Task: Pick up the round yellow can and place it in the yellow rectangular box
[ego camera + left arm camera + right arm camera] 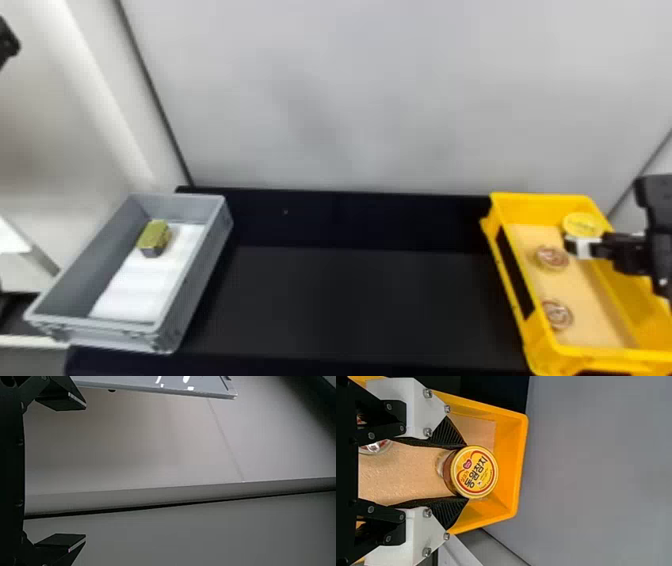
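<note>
Desk [350, 300]: was black.
Right tool [583, 245]: gripped yellow can [583, 225] at yellow box's [515, 295] far end.
Left tool [7, 42]: was open.

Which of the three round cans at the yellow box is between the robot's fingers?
The farthest one, the yellow-topped can, is between the right gripper's fingers. The middle can and nearest can have reddish, pale tops.

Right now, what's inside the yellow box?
In the yellow box: one round tin and another round tin. The round yellow can, between the right pincer's fingers, hides whatever is under it.
</note>
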Controlling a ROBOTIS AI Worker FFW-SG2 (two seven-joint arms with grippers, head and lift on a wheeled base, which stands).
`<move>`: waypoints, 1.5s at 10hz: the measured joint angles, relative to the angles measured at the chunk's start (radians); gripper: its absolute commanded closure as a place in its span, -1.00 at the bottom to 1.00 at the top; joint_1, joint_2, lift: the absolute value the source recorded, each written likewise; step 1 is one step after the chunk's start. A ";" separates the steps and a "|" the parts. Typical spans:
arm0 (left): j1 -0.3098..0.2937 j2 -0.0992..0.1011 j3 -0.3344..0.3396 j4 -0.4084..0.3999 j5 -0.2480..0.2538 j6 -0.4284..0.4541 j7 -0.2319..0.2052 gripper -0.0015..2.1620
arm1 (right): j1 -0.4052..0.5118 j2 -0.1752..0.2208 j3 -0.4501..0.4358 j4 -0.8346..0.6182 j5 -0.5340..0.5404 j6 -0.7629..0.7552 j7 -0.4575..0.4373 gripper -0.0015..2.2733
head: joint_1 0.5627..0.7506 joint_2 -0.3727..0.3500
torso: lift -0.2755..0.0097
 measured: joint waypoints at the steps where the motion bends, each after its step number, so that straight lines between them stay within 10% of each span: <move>1: 0.001 0.000 0.000 0.000 0.000 -0.001 0.000 -0.90 | -0.001 0.000 0.006 0.037 -0.012 -0.002 -0.006 -0.43 | 0.39 0.18 | 0.93; 11: -0.002 -0.001 -0.004 0.001 0.000 -0.013 -0.003 -0.90 | -0.066 0.002 0.064 0.330 -0.139 -0.074 -0.069 -0.44 | 0.39 0.18 | 0.93; 15: -0.003 0.001 -0.004 0.001 -0.002 -0.015 -0.004 -0.90 | -0.080 -0.001 0.076 0.350 -0.165 -0.097 -0.095 -0.73 | 0.39 0.18 | 0.93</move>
